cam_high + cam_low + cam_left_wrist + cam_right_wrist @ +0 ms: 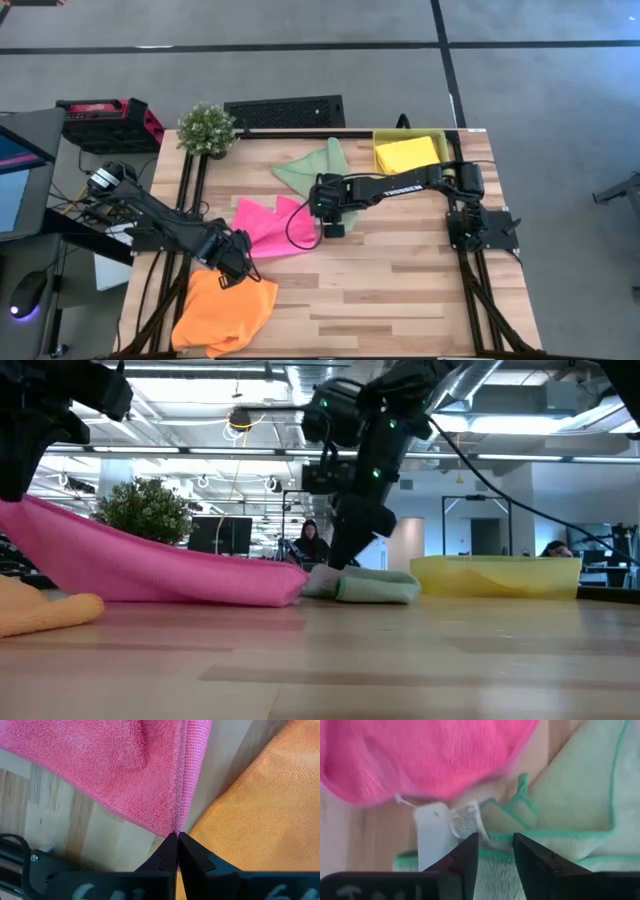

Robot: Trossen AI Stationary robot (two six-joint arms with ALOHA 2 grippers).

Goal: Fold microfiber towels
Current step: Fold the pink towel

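1. An open office lies behind the wooden bench (400, 290).
2. The pink towel (262, 222) lies mid-bench, its left corner pinched in the left gripper (177, 836) fingers.
3. The right gripper (495, 850) hangs spread over the green towel (580, 795).
4. The towels look soft and floppy; corners grip best.
5. The pink towel's care tag (465, 820) is unreadable.
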